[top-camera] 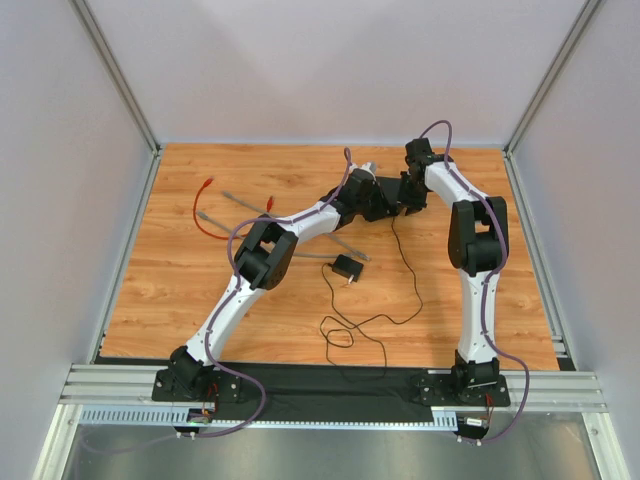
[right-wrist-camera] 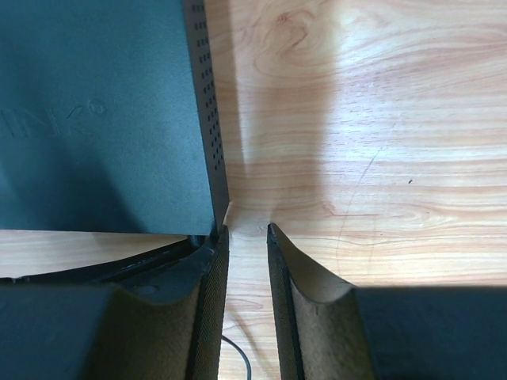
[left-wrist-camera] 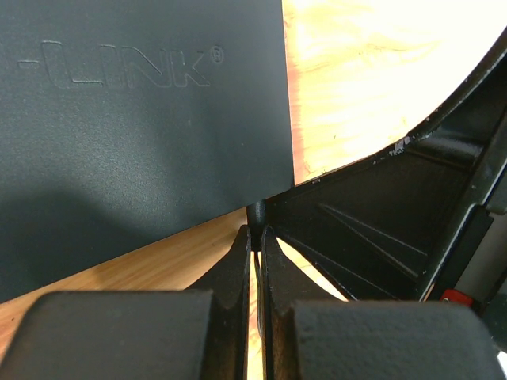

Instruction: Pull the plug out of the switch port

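The black switch (left-wrist-camera: 135, 134) lies flat on the tabletop (top-camera: 200, 290), far from the arm bases, and both arms meet there. The left pincer (left-wrist-camera: 255, 245) is pressed together just beside the near edge of the box. A small dark stub (left-wrist-camera: 256, 212) sits at its tips, but I cannot tell if this is the plug. The right pincer (right-wrist-camera: 247, 237) stands a little apart, with bare wood in the gap, and its one finger touches the corner of the box. The socket row itself is hidden in all views.

The risk, in my judgement: nothing clamps the box, so a pull can drag or lift the whole switch. Also the closed tips may slide off if they grip only a thin cord.
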Controlling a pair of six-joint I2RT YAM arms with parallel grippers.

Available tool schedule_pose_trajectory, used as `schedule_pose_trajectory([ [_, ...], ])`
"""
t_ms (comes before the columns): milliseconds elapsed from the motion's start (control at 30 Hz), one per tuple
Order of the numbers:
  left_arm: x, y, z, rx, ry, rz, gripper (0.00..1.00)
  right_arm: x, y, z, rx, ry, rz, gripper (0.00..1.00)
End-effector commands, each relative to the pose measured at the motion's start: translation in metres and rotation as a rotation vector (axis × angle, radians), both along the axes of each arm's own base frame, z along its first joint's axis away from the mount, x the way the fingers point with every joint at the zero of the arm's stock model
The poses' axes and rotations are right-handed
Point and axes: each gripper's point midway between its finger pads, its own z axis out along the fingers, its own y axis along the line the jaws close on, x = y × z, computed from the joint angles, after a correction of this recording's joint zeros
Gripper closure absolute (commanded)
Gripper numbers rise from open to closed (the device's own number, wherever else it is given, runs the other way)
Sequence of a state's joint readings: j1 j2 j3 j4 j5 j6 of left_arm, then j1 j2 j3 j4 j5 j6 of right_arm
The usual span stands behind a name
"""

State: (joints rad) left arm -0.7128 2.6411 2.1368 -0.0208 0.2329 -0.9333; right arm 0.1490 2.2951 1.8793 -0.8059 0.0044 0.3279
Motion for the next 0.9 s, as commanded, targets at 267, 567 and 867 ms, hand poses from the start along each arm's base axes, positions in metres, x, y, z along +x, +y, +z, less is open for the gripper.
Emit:
schedule_pose_trajectory([
  [267,-0.077,-0.032,-0.024,0.039,0.107,-0.208,1.00,0.054,-0.011,-0.003,0.036,-0.154,-0.087,0.71],
  [567,-0.089,-0.032,-0.007,0.016,0.108,-0.241,1.00,0.058,-0.010,-0.003,0.037,-0.160,-0.088,0.70],
  [867,-0.079,-0.017,-0.022,0.006,0.142,-0.205,1.00,0.038,-0.014,0.016,0.040,-0.175,-0.093,0.69],
])
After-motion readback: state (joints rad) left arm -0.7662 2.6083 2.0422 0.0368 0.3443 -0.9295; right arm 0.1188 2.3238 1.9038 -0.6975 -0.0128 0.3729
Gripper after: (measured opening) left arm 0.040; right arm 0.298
